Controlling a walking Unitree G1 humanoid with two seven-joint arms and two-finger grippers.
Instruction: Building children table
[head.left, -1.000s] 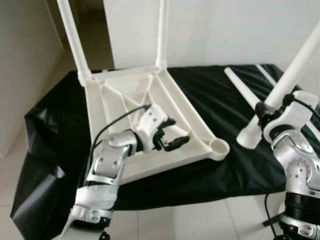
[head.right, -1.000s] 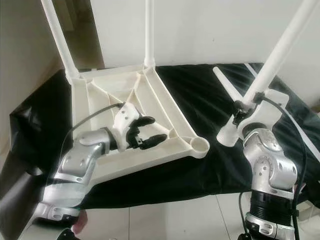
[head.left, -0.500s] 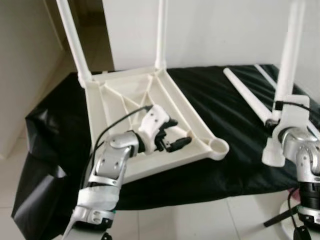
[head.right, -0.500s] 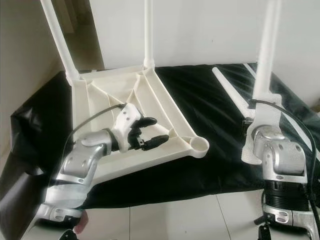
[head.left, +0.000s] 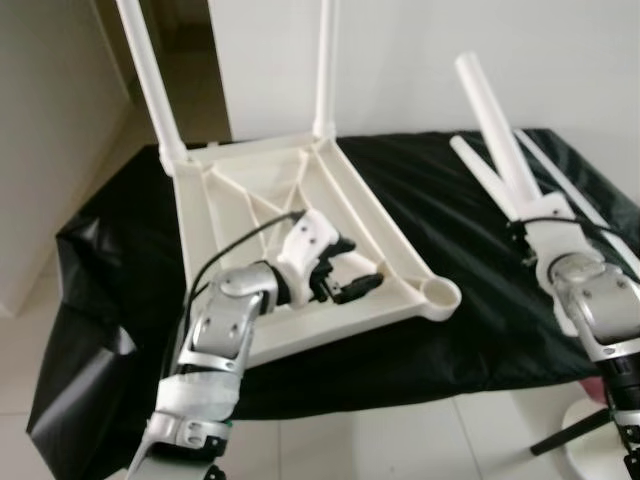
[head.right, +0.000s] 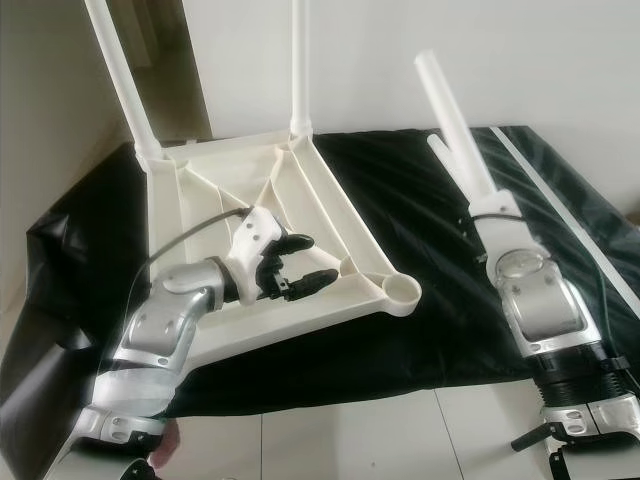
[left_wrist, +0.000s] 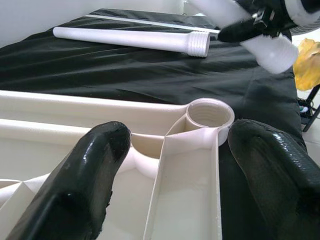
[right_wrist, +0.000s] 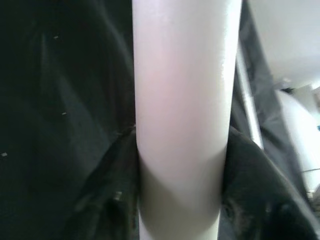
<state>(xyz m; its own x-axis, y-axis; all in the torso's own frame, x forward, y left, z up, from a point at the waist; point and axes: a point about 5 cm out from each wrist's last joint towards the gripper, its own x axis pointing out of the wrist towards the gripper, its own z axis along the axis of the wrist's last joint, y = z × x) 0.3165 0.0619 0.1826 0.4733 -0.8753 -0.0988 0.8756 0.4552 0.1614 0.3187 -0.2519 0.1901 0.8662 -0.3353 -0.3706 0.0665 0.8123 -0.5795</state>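
An upturned white plastic children's tabletop (head.left: 300, 220) lies on a black-draped surface (head.left: 450, 240), two legs already standing at its far corners. The left gripper (head.left: 345, 280), jaws wide open, straddles a rib near the empty round corner socket (left_wrist: 210, 112). The right gripper (head.left: 535, 225), jaws clamped on a white plastic leg (head.right: 455, 125), holds it tilted. Next, probably, it will be laid down on the black-draped surface. Another loose white leg (left_wrist: 130, 39) lies nearby.
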